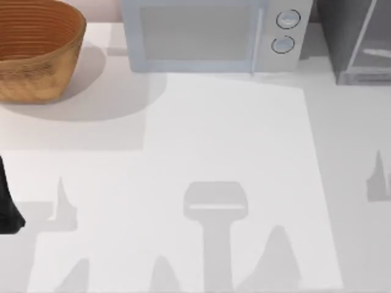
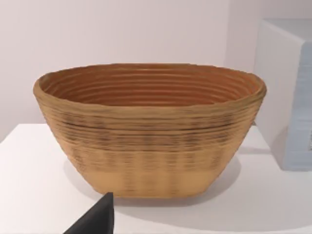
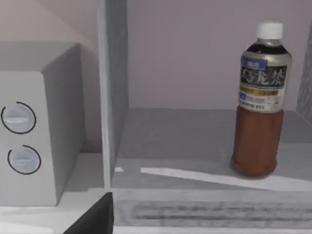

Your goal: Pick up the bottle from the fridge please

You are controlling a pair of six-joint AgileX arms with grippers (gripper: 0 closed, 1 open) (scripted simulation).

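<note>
The fridge (image 1: 342,36) stands at the table's back right corner, dark grey with a light frame. The right wrist view looks straight into its grey compartment (image 3: 185,131). Upright on the compartment floor stands the bottle (image 3: 258,97), filled with brown liquid, with a white cap and a dark label. A dark part of my right gripper (image 3: 95,218) shows at the near edge, in front of the fridge and well short of the bottle. My left arm (image 1: 7,204) sits at the table's left edge. A dark part of my left gripper (image 2: 97,219) faces the basket.
A light blue-grey microwave (image 1: 208,33) with two round knobs (image 3: 19,139) stands at the back centre, close beside the fridge. A woven brown basket (image 1: 36,49) sits at the back left, its inside bare (image 2: 151,87). The white table (image 1: 214,152) stretches in front.
</note>
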